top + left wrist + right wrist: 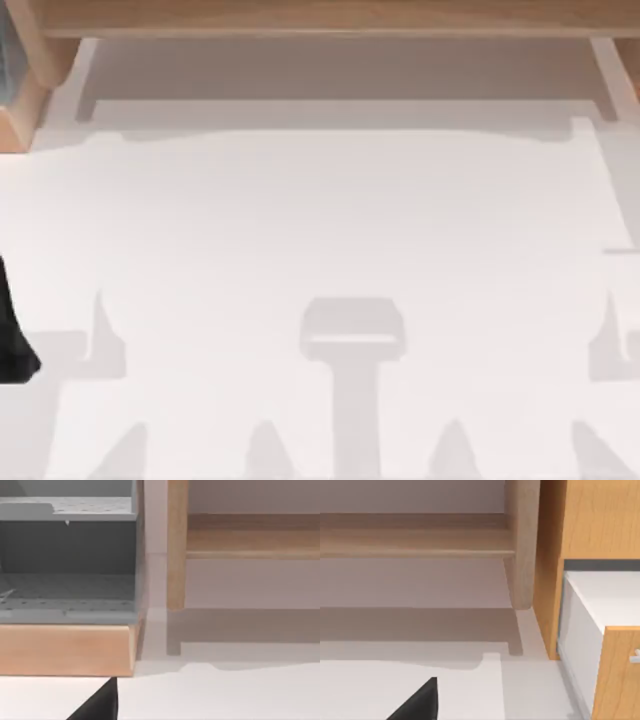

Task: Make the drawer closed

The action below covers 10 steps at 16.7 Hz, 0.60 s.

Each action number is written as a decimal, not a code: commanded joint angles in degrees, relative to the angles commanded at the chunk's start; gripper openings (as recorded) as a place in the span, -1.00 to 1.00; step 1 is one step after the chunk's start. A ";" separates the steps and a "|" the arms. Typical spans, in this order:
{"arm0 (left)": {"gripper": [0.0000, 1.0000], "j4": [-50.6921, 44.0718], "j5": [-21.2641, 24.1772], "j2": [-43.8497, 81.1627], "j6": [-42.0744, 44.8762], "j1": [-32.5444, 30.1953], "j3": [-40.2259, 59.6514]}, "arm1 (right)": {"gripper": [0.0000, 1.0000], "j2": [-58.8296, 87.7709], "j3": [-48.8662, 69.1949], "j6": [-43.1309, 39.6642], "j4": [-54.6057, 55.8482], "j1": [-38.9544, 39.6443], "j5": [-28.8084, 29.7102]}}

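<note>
One drawer (600, 645) apparently ajar; left arm (12, 330) at table's (320, 250) left edge.

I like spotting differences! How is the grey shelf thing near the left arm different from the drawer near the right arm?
1. Colour: the grey shelf unit is grey inside with dotted shelves; the drawer has white sides and a wooden front.
2. State: the grey shelf unit is open-fronted with fixed shelves; the drawer sticks out of its wooden cabinet, not yet closed.
Both have light wood parts and sit by the white table.
</note>
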 joint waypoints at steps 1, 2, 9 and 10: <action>1.00 0.00 0.00 0.00 0.00 0.00 0.00 | 1.00 0.00 0.00 0.00 0.00 0.00 0.00; 1.00 0.00 0.00 0.00 0.00 0.00 0.00 | 1.00 0.10 0.10 0.00 0.07 -0.05 -0.06; 1.00 0.00 0.00 0.00 0.00 0.00 0.00 | 1.00 17.18 12.32 0.26 8.09 -7.33 -7.26; 1.00 0.00 0.00 0.00 0.00 0.00 0.00 | 1.00 21.62 14.87 0.31 9.60 -8.85 -8.71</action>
